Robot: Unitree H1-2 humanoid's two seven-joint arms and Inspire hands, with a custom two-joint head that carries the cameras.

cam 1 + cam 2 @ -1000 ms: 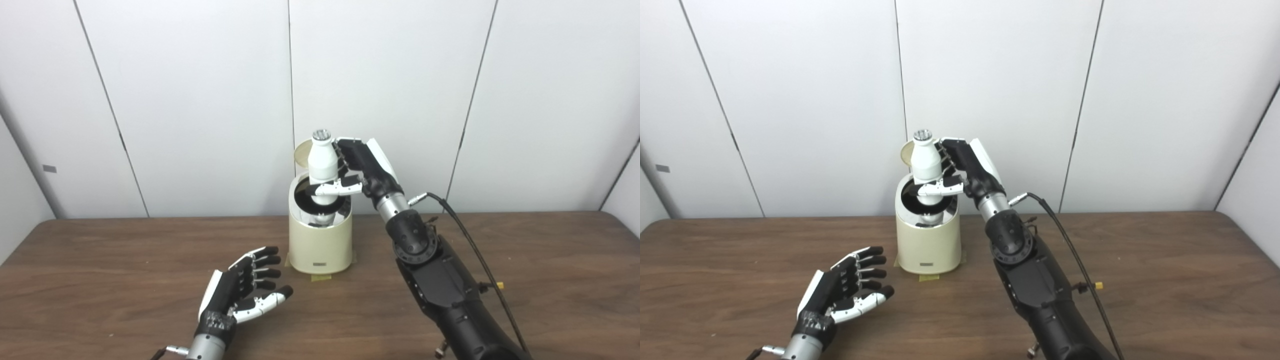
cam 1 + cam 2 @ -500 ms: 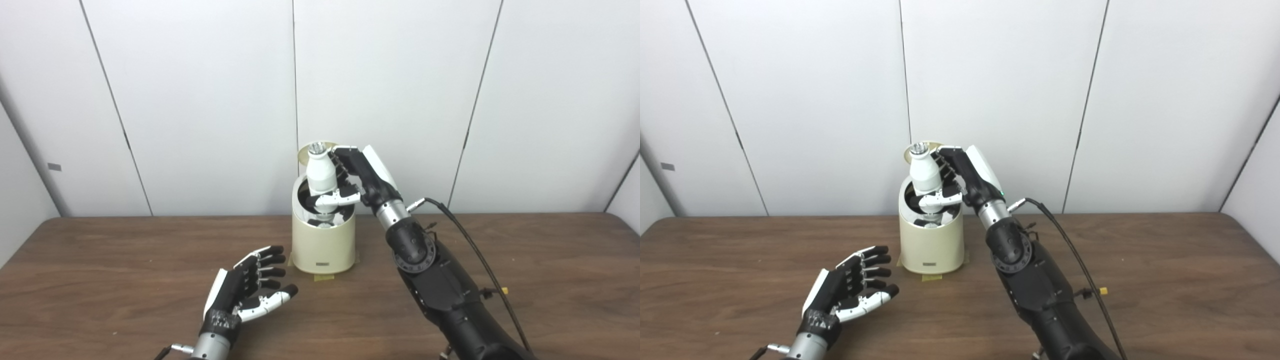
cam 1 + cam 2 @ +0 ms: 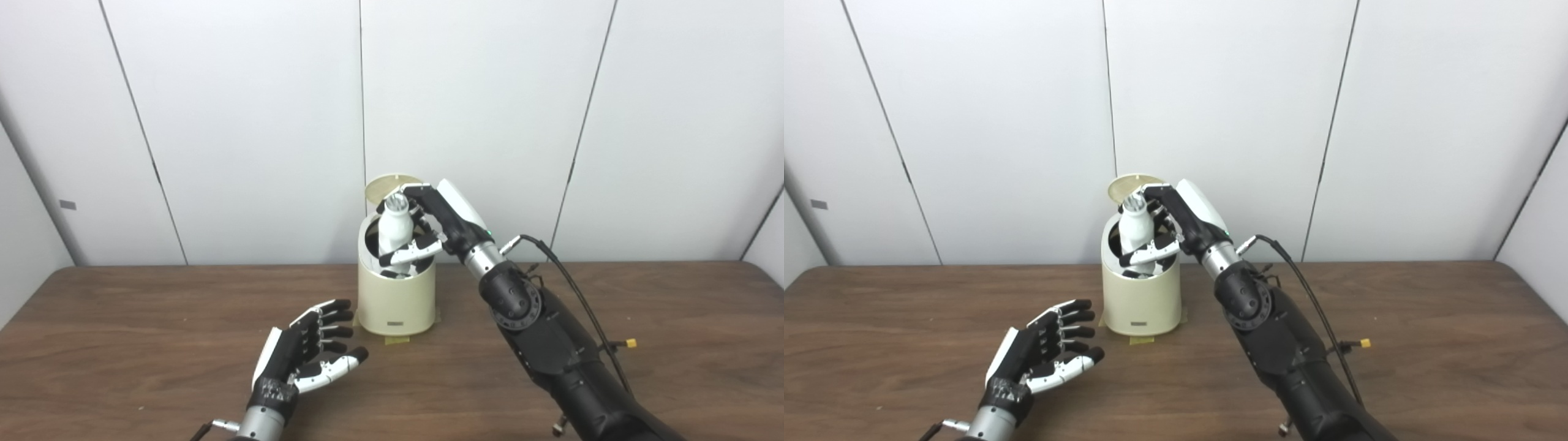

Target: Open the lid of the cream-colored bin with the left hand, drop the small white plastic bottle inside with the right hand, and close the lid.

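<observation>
The small white plastic bottle (image 3: 395,229) stands nearly upright, its lower half sunk into the mouth of the cream-colored bin (image 3: 396,300) and its silvery cap pointing up. The right hand (image 3: 438,223) grasps it, thumb across the front of the body and fingers (image 3: 422,219) curled behind the neck. The bin's round lid (image 3: 392,185) stands raised at the back of the opening, just behind the bottle's cap. The bin sits near the middle of the brown table (image 3: 122,343), close to its far edge, on a patch of yellowish tape (image 3: 397,339). Nearer the front edge, left of the bin and apart from it, the left hand (image 3: 306,355) hovers released, fingers spread, holding nothing.
</observation>
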